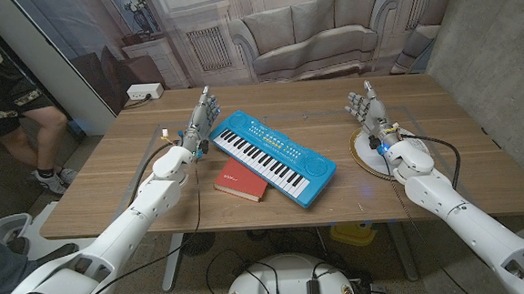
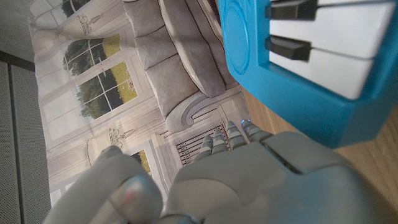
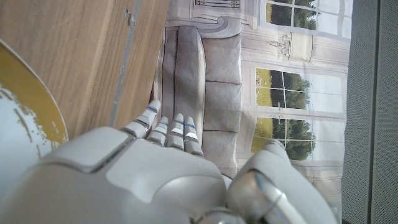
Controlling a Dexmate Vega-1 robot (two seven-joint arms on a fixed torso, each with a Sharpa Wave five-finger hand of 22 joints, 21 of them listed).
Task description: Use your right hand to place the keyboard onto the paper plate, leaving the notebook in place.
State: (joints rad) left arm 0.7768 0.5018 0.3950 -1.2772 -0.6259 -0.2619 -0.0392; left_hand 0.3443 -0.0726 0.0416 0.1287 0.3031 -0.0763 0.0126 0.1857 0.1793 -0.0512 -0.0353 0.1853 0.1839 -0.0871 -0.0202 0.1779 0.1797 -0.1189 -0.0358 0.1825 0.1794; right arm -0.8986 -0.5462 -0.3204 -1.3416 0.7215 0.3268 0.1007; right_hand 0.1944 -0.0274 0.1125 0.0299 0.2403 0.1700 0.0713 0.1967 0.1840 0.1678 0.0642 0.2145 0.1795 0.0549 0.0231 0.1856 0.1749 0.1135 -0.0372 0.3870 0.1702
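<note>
A blue toy keyboard (image 1: 276, 155) lies slantwise in the middle of the wooden table. A red notebook (image 1: 241, 180) lies partly under its near side, touching it. A white paper plate (image 1: 361, 156) with a gold rim sits to the keyboard's right. My right hand (image 1: 366, 111) stands over the plate's far edge, fingers straight and apart, holding nothing. My left hand (image 1: 201, 123) stands by the keyboard's far left end, also holding nothing. The left wrist view has the keyboard's end (image 2: 298, 56) close beside my left hand (image 2: 249, 180). The right wrist view has the plate's rim (image 3: 37, 106) beside my right hand (image 3: 143, 180).
A white box (image 1: 142, 92) sits at the table's far left corner. A person (image 1: 13, 107) stands off the table's left side. A printed backdrop of a sofa and windows hangs behind the table. A grey wall stands at the right.
</note>
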